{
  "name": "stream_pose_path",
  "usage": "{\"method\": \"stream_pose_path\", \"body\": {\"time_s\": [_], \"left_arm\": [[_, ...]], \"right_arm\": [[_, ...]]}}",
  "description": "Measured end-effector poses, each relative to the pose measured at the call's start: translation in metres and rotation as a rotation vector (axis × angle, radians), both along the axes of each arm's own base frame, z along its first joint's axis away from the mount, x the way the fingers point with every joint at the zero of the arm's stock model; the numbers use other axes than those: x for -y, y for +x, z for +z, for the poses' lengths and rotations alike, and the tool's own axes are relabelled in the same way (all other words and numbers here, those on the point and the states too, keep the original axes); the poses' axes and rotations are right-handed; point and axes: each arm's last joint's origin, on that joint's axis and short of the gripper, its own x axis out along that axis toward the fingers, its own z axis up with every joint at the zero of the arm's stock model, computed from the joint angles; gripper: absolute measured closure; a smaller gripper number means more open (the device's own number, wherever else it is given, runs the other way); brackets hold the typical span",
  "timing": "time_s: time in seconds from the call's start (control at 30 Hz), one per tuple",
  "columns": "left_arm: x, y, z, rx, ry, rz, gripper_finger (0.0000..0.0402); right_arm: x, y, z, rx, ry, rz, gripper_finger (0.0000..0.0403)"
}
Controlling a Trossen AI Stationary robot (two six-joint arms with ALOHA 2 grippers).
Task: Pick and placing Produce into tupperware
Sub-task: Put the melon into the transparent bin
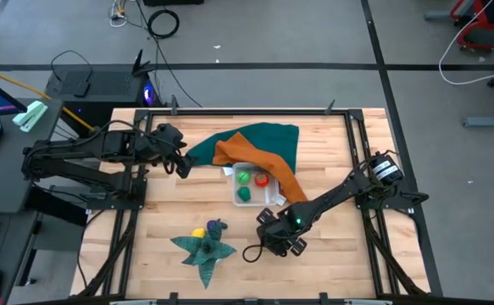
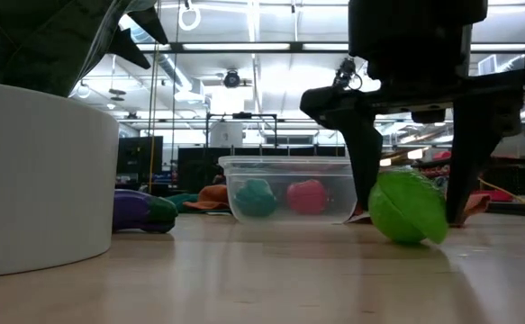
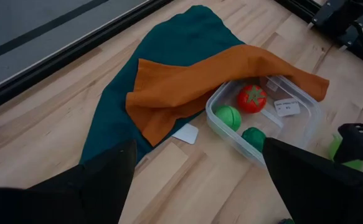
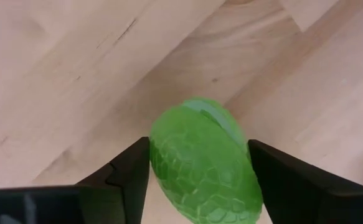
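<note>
Currently we list the right gripper (image 4: 197, 171) low on the table, fingers closed against a light green fruit (image 4: 203, 165), seemingly gripped for lifting. The tupperware (image 1: 240, 196) nearby holds three pieces. Our left gripper (image 3: 197, 180) waits wide open, empty, near the teal cloth (image 3: 162, 56).
</note>
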Motion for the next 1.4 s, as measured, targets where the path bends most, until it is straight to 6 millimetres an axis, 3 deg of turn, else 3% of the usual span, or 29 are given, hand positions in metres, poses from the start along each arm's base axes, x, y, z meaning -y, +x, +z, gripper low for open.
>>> {"method": "stream_pose_path", "body": {"time_s": [0.27,0.67,0.87,1.07,1.27,1.4], "left_arm": [[0.000,0.000,0.000,0.000,0.000,0.000,0.0047],[0.000,0.000,0.000,-0.001,0.006,0.006,0.0047],[0.000,0.000,0.000,-0.001,0.005,0.006,0.0047],[0.000,0.000,0.000,0.000,0.005,0.006,0.0047],[0.000,0.000,0.000,0.000,0.005,0.006,0.0047],[0.000,0.000,0.000,0.000,0.006,0.006,0.0047]], "right_arm": [[0.002,-0.002,0.014,0.041,-0.004,-0.030,0.0191],[0.015,-0.012,0.065,0.231,-0.059,-0.096,0.0192],[0.040,-0.007,0.084,0.340,-0.112,-0.207,0.0192],[0.073,0.011,0.087,0.425,-0.072,-0.358,0.0192],[0.109,0.019,0.088,0.418,0.025,-0.566,0.0192],[0.119,0.019,0.086,0.363,0.120,-0.597,0.0192]]}}
